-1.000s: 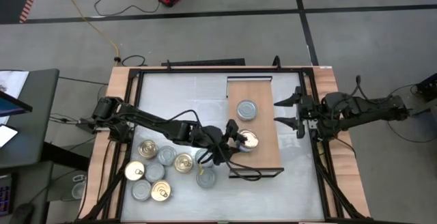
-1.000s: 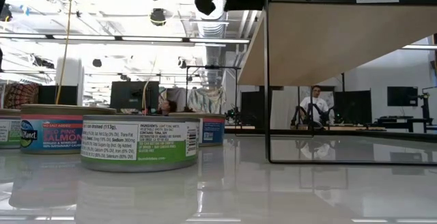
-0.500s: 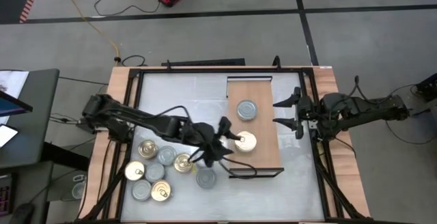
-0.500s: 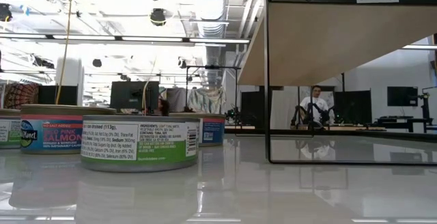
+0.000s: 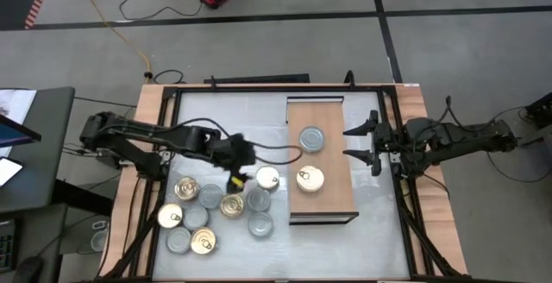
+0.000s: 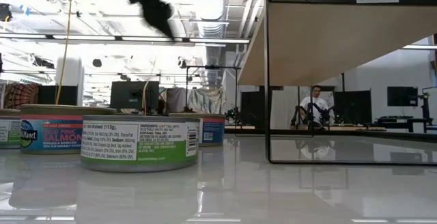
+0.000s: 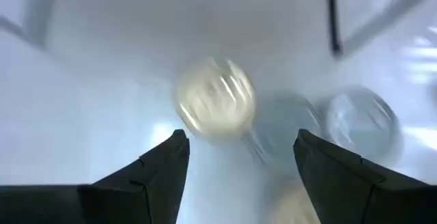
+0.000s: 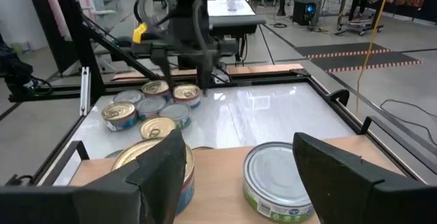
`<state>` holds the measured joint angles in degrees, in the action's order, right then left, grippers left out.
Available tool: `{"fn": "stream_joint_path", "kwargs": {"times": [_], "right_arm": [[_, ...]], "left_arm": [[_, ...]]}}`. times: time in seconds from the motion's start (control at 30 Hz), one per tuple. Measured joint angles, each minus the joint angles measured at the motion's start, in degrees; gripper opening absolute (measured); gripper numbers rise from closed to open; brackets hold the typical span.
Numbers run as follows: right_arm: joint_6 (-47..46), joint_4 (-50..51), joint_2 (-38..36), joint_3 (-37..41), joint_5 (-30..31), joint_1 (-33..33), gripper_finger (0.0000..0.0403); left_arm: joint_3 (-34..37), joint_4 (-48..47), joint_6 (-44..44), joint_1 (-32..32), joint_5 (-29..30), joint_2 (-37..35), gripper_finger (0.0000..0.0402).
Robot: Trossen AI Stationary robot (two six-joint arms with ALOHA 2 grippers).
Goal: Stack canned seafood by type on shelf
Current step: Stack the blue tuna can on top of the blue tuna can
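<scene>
The shelf (image 5: 332,115), a light-wood board on a thin dark frame, stands right of the table's middle. On it rest a silver-lidded tin (image 5: 311,139) and, nearer, a gold-lidded tin (image 5: 310,179). Several more tins (image 5: 207,214) stand bunched on the table at the near left, one pale-lidded tin (image 5: 267,178) closest to the shelf. My left gripper (image 5: 246,164) hangs open and empty above the table, left of that tin (image 7: 215,100). My right gripper (image 5: 362,142) waits open at the shelf's right edge, facing both shelf tins (image 8: 276,173).
In the low view the shelf (image 6: 341,33) is raised on thin legs, with free tabletop beneath it. A green-labelled tin (image 6: 140,142) and a pink-labelled one (image 6: 51,128) stand in front. A wooden rim with dark rails (image 5: 159,102) frames the table.
My left gripper has drawn back from the gold-lidded tin on the shelf toward the table's left, rolling its wrist and tipping downward, still open. The gold-lidded tin stays on the shelf. The pale-lidded tin beside the shelf has come into sight.
</scene>
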<state>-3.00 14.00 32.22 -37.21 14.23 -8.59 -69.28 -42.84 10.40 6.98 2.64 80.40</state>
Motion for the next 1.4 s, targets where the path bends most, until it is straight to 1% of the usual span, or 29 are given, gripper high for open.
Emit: {"fn": "stream_joint_path", "kwargs": {"times": [0.07,0.13,0.27,0.43,0.6,0.7,1.0,1.1,1.17,1.2,1.27,1.3,1.4], "right_arm": [[0.9,0.0,0.2,0.0,0.0,0.1,0.0295],[2.0,-0.7,0.1,0.0,0.0,0.3,0.0295],[2.9,-2.6,0.1,0.0,0.0,1.4,0.0295],[3.5,-3.1,0.1,0.0,0.0,2.5,0.0295],[4.3,-3.6,0.1,0.0,-0.1,3.5,0.0295],[4.8,-3.8,0.1,0.0,0.0,3.5,0.0295],[6.1,-4.5,0.1,0.0,0.0,3.5,0.0295],[6.2,-4.8,0.1,0.0,0.0,3.5,0.0295],[6.2,-5.0,0.1,0.0,0.0,3.5,0.0295],[6.2,-5.2,0.1,0.0,0.0,3.5,0.0295],[6.2,-5.6,0.1,0.0,0.0,3.5,0.0295],[6.2,-5.7,0.1,0.0,0.0,3.5,0.0295],[6.2,-5.7,0.1,0.0,0.0,3.5,0.0295]], "left_arm": [[2.9,-2.7,2.6,0.6,-3.6,-0.8,0.0254],[6.0,-4.6,4.2,1.9,-5.6,-1.1,0.0254],[12.6,-4.0,5.3,4.4,-6.7,-1.3,0.0254],[18.1,1.9,8.2,4.5,-4.8,-1.2,0.0244],[18.7,6.3,9.9,4.1,-4.2,-1.2,0.0214],[18.7,6.7,10.0,3.9,-3.7,-0.5,0.0195],[18.6,8.2,8.7,3.9,-4.0,4.8,0.0143],[18.4,8.3,7.2,3.9,-4.0,5.7,0.0114],[18.5,7.9,6.9,3.1,-3.8,5.7,0.0083],[18.5,7.6,6.8,2.5,-3.2,5.7,0.0064],[18.7,6.0,6.5,0.9,0.2,5.7,0.0025],[18.9,5.0,6.3,0.0,1.9,6.0,0.0013],[18.8,3.1,5.6,-2.4,7.6,5.7,0.0007]]}}
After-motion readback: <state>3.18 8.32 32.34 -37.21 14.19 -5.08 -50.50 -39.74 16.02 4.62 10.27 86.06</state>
